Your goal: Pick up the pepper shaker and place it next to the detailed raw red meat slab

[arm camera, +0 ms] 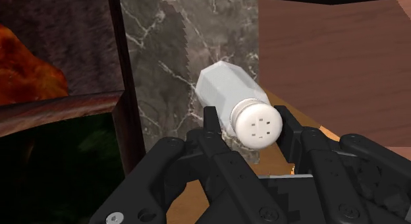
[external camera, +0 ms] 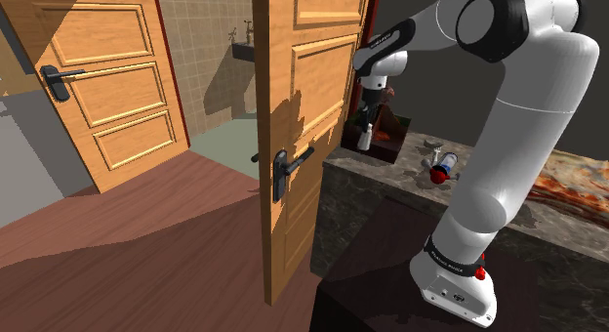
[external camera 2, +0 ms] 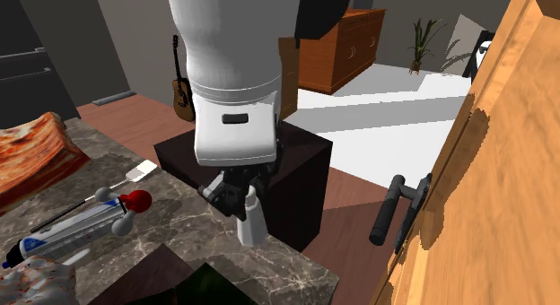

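While clasped by the black gripper (arm camera: 250,122), the white pepper shaker (arm camera: 224,91) is held over the marble counter (arm camera: 164,31), near its edge, well apart from the meat slab (external camera 2: 31,155) — the arm's lettering (external camera: 454,254) cannot be read.

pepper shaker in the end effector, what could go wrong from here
The end effector grips the white pepper shaker near its cap, so it could swing or slip. The red-bulbed tool lies on the way to the meat slab; a low carry might knock it. The counter edge is close; a drop may reach the floor.
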You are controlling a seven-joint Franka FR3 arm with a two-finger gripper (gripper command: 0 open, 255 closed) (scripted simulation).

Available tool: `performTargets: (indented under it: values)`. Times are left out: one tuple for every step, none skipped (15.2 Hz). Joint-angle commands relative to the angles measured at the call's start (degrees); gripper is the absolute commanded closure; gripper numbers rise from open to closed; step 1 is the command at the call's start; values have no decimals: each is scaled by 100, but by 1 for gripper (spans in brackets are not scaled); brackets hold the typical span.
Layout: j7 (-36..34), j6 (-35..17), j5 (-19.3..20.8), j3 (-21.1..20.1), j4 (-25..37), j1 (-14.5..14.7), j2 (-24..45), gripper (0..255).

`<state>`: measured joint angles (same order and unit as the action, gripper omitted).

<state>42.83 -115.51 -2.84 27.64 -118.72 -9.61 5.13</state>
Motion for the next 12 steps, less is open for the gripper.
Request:
performTargets:
  values:
    - [-25, 158, 35, 3, 101, 5, -62, 255]
    - [-39, 230, 53, 4, 143, 8, -97, 255]
    - [-52, 303, 71, 4, 187, 11, -130, 255]
    - [-64, 376, 87, 4, 232, 14, -162, 255]
    - [-76, 449, 103, 4, 278, 17, -192, 255]
    - [-87, 522, 118, 4, 325, 19, -221, 255]
    - [-98, 595, 132, 4, 374, 22, -249, 255]
    - [-108, 668, 145, 3, 424, 24, -276, 255]
    - [-118, 742, 158, 2, 475, 26, -302, 255]
    - [-127, 816, 170, 1, 528, 28, -326, 255]
    - [-136, 890, 181, 0, 582, 30, -349, 255]
    - [-144, 964, 191, -1, 637, 32, -370, 255]
